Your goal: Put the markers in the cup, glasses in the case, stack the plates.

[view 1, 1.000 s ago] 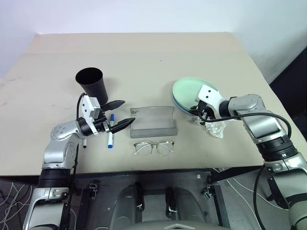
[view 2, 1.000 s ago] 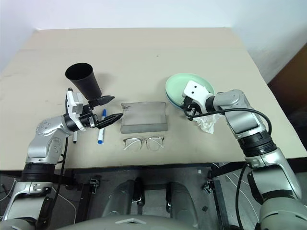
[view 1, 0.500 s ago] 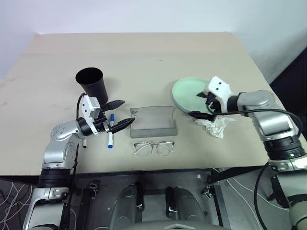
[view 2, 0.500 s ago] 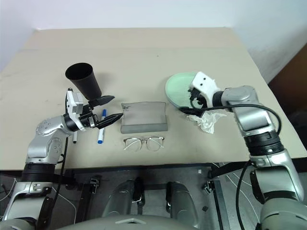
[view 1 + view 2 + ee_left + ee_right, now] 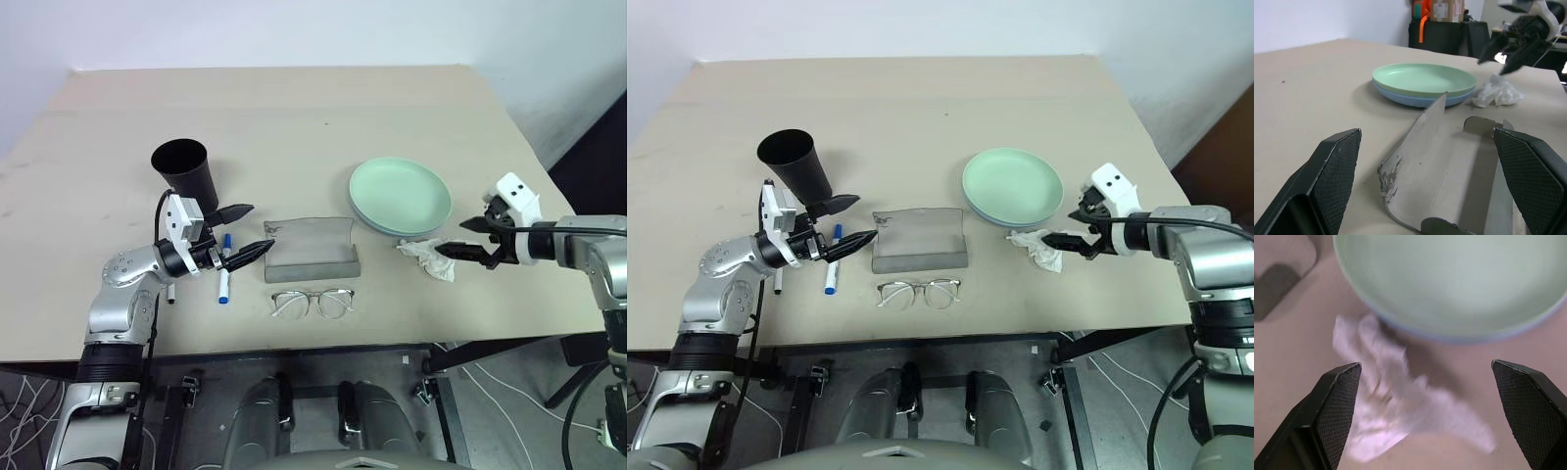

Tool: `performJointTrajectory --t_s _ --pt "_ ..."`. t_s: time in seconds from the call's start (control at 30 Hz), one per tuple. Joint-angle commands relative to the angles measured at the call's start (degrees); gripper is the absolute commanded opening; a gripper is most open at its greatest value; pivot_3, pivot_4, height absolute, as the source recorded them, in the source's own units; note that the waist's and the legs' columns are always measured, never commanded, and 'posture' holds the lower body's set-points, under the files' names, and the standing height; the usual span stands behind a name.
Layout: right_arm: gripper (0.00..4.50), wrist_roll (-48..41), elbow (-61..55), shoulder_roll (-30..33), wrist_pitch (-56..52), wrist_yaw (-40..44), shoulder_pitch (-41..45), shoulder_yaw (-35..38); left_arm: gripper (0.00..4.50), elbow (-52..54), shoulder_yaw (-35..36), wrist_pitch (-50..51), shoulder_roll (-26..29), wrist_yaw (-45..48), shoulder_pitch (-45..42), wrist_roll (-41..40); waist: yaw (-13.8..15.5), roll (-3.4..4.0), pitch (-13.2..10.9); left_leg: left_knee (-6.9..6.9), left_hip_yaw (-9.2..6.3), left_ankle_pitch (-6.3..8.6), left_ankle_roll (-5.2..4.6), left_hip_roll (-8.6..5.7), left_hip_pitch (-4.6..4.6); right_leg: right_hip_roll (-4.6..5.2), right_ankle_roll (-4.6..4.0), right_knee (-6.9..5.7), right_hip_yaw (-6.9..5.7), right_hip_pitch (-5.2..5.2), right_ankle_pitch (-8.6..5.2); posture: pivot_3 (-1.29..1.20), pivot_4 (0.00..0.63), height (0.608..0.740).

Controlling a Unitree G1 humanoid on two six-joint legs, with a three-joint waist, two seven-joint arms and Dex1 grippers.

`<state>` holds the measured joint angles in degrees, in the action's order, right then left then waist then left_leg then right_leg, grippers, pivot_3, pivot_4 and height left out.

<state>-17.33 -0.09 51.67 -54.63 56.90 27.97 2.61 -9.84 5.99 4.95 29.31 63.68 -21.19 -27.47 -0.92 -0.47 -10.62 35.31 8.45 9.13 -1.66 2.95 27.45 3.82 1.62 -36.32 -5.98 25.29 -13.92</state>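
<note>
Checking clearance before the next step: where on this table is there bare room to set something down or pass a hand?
Free: the far table beyond the cup and stacked plates, and the near-right edge beside the glasses. Crowded: the left pincer, markers and open case bunch together; the paper wad lies against the plates by the right pincer.

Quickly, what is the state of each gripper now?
Left gripper: open, holding nothing.
Right gripper: open, holding nothing.

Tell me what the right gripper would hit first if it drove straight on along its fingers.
Probably the crumpled paper wad: the open right gripper points down and toward it, and the wad lies between its fingertips in the wrist view. The stacked plates lie just beyond.
</note>
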Motion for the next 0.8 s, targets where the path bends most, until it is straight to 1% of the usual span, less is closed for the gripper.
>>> performJointTrajectory --t_s 0.03,0.17,0.23,0.27,0.33,0.37,0.53,0.63,0.7,0.8 --pt "4.47 -0.7 -2.6 -0.7 -0.4 -1.6 -0.3 -0.6 4.5 0.0 0.8 -1.3 0.5 0.4 -1.5 0.1 0.0 0.0 0.0 0.01 0.0 0.0 0.0 0.0 0.0 0.0 0.0 0.0 0.0 0.0 0.0 0.0 0.15 0.715" --pt "4.47 1.5 0.4 -1.7 0.1 -3.9 -0.9 -4.2 4.5 -0.4 0.7 -1.5 0.4 0.6 -1.8 0.1 0.1 0.0 0.0 0.01 0.0 0.0 0.0 0.0 0.0 0.0 0.0 0.0 -0.01 0.01 0.0 0.0 0.15 0.715" --pt "4.47 1.6 0.5 -1.4 1.0 -3.7 -1.2 -5.0 4.5 -0.4 0.7 -1.6 0.4 0.8 -1.7 0.2 0.2 0.01 0.0 0.03 0.0 0.0 0.0 -0.01 0.0 0.0 0.0 0.0 -0.01 0.01 0.0 0.0 0.15 0.715" --pt "4.3 1.4 0.2 -1.3 1.1 -3.8 -1.2 -4.8 4.5 -0.5 0.8 -1.6 0.4 0.8 -1.6 0.3 0.2 0.0 0.0 0.03 0.02 0.0 0.0 -0.01 0.0 0.01 0.0 0.0 -0.01 0.0 0.0 0.0 0.15 0.715" --pt "3.83 1.3 -0.5 -0.5 2.6 -3.2 -1.7 -4.6 4.5 -0.5 1.0 -1.7 0.5 0.9 -1.4 0.2 0.2 -0.01 0.0 0.03 0.03 0.0 0.0 -0.01 0.0 0.01 0.01 0.01 -0.01 -0.01 0.0 0.0 0.15 0.715" --pt "3.51 1.4 -0.8 -0.2 3.4 -3.0 -2.1 -4.5 4.5 -0.6 1.1 -1.8 0.6 1.0 -1.3 0.2 0.2 -0.01 0.0 0.03 0.03 0.0 0.0 -0.01 0.0 0.01 0.01 0.01 -0.01 -0.01 0.0 0.0 0.15 0.715" --pt "1.76 1.2 -0.9 0.4 5.9 -2.6 -2.1 -3.7 4.5 -0.8 1.2 -1.9 0.6 1.0 -1.2 0.3 0.1 0.0 0.0 0.03 0.03 0.0 0.0 -0.01 0.0 0.01 0.01 0.01 -0.01 -0.03 0.0 0.0 0.15 0.715" --pt "0.73 0.7 -2.1 1.3 6.7 -1.5 -2.2 -3.5 4.5 -0.6 1.1 -1.9 0.4 0.8 -1.1 0.4 0.1 0.0 0.0 0.03 0.03 0.0 0.0 -0.01 0.0 0.01 0.02 0.0 -0.01 -0.02 0.0 0.0 0.15 0.715" --pt "0.04 -0.5 -3.6 2.4 7.2 0.0 -2.0 -2.1 4.5 -0.1 1.0 -1.8 0.3 0.7 -0.9 0.3 0.2 0.0 0.0 0.03 0.03 0.0 0.0 -0.01 0.0 0.01 0.02 0.0 -0.02 -0.02 0.0 0.0 0.15 0.715" --pt "0.04 -3.9 -5.1 3.7 6.8 1.8 -0.5 1.5 4.5 0.3 1.0 -1.7 0.2 0.7 -0.7 0.2 0.2 0.0 0.0 0.03 0.03 0.0 -0.01 -0.01 0.0 0.01 0.02 0.0 -0.01 -0.06 0.0 0.0 0.15 0.715"
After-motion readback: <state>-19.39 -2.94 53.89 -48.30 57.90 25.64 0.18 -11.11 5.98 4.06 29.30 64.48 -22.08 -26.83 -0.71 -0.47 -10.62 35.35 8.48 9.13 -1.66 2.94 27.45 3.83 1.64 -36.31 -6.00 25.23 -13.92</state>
